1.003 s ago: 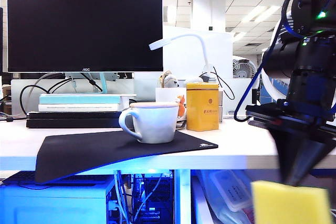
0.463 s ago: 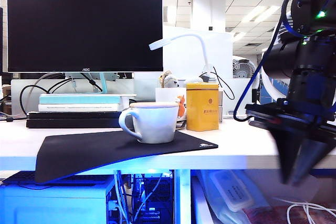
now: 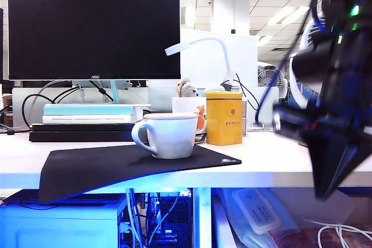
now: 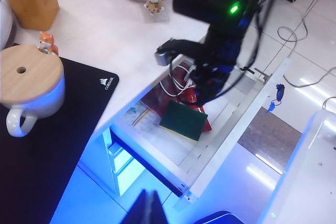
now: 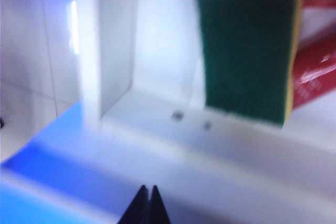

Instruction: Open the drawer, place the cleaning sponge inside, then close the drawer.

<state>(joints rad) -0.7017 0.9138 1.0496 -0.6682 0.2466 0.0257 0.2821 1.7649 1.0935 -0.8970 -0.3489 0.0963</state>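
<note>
Office ceiling lights hang over a white desk [image 3: 267, 161] carrying a black mat [image 3: 116, 166] and a white mug [image 3: 168, 135]. A second ago the right gripper [image 5: 147, 203] held the yellow cleaning sponge low at the desk's right front edge; now its fingers are pressed together, empty. The flat rectangular foam sponge [image 4: 184, 120] lies green side up inside the pulled-out white drawer [image 4: 226, 135], against red packaging. The left gripper [image 4: 148, 208] hovers beyond the drawer's front corner, fingers together.

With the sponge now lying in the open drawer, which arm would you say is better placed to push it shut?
Probably right: the right gripper, shut, hangs at the open drawer holding the sponge; the left gripper sits farther off.
</note>
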